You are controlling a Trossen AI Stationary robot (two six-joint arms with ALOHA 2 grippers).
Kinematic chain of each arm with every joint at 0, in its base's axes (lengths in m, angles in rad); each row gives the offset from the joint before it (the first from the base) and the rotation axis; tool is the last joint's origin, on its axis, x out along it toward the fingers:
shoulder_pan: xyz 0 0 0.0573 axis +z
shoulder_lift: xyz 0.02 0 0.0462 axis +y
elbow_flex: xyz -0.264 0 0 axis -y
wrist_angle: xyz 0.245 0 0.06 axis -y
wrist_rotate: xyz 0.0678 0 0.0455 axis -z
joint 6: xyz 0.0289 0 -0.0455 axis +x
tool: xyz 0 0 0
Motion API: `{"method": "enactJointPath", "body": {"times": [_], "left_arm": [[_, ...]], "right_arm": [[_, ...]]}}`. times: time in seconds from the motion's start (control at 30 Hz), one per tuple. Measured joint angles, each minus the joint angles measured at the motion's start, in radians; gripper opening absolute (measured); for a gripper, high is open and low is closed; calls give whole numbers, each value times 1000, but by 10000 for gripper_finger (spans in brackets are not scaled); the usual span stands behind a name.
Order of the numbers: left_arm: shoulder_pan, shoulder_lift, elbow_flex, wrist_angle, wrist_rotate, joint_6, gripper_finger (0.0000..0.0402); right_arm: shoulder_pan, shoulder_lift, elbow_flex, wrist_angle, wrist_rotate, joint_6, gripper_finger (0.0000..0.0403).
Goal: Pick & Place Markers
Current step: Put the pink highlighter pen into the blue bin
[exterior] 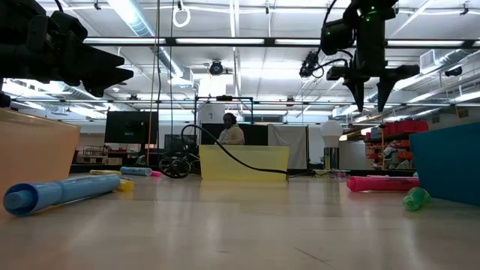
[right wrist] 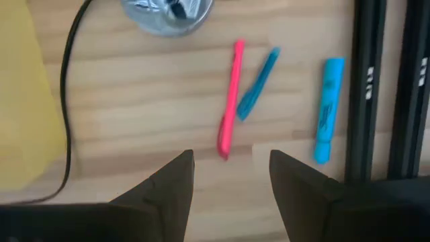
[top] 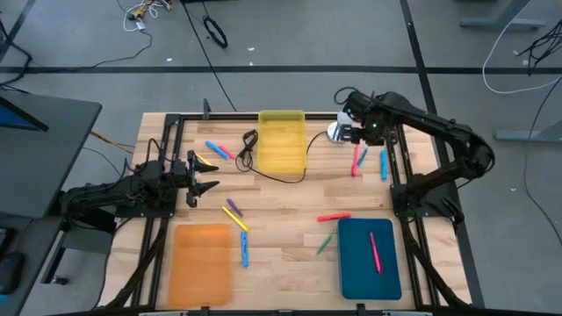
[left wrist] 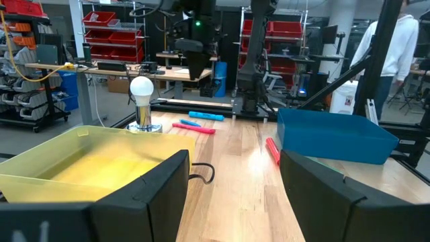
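Observation:
Markers lie loose on the wooden table: a pink one (right wrist: pixel 230 101), a teal-blue one (right wrist: pixel 257 84) and a light blue one (right wrist: pixel 327 111) near the far right. Others lie at the far left (top: pixel 219 149), in the middle (top: pixel 237 219) and by the teal tray (top: pixel 334 217). One pink marker (top: pixel 376 250) lies in the teal tray (top: pixel 356 272). My right gripper (top: pixel 353 132) hangs open, well above the table, pointing down close to the far-right markers, with nothing between its fingers (exterior: pixel 373 101). My left gripper (top: pixel 209 175) waits open at the left, pointing level across the table.
A yellow tray (top: pixel 281 140) stands at the far middle and an orange tray (top: pixel 204 261) at the near left. A black cable (top: pixel 263 171) loops past the yellow tray. A bulb on a silver base (top: pixel 336 132) stands beside my right gripper. A person shows beyond the table.

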Motion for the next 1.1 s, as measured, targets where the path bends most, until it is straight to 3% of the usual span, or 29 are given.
{"method": "enactJointPath", "body": {"times": [0.37,1.1], "left_arm": [[0,0,0,0,0,0,238],[0,0,0,0,0,0,238]], "right_arm": [[-49,32,-11,29,-4,-37,194],[81,34,-258,251,-3,122,194]]}}
